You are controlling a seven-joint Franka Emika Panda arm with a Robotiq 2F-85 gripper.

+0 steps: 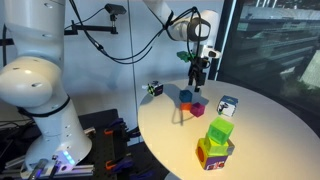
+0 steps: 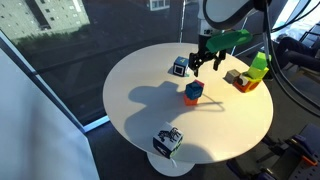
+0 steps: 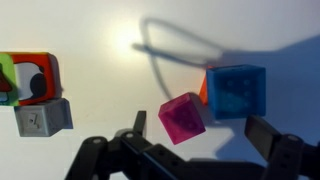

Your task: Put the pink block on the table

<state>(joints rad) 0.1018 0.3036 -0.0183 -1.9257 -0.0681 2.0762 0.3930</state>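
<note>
Pink block (image 3: 182,117) lies tilted at frame centre beside the blue cube (image 3: 237,92); the wide, empty end effector (image 3: 198,128) could bump them.

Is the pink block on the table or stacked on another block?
On the table: the pink block lies on its white top beside the blue cube, and the open jaws above hold nothing.

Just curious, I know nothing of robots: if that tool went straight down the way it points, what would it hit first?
Probably the small magenta-pink cube: in the wrist view it lies between the open tool's fingers. The blue cube sits close beside one finger, depth unclear.
</note>
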